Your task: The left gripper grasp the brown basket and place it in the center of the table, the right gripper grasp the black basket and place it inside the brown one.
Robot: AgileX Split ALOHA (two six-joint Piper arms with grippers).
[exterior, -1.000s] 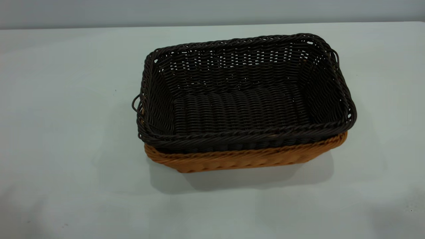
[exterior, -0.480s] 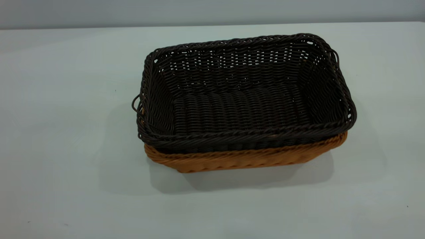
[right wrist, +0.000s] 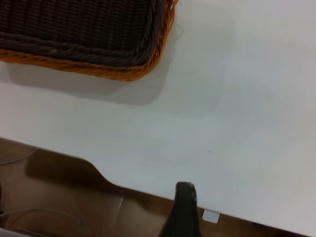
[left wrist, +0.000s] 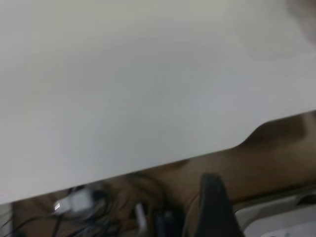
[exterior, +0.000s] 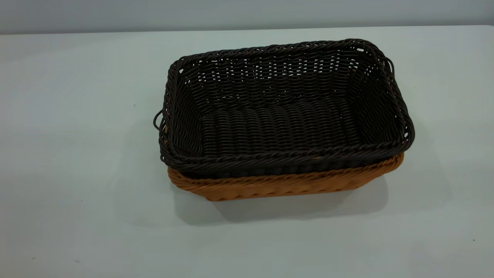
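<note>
- My left end effector and right end effector: opening cannot be determined; nothing held.
- Dark woven black basket sits nested in orange-tan wicker brown basket on pale bench.

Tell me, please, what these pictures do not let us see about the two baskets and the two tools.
- Brown basket: in the exterior view the black basket nested in it hides its inside and far wall.
- Both baskets in the right wrist view: one corner only; the picture's edge cuts the rest.
- Left tool and right tool: one dark finger each, cut by the edge, over the table border; open or shut cannot be told.
- Exterior view: neither arm appears.
</note>
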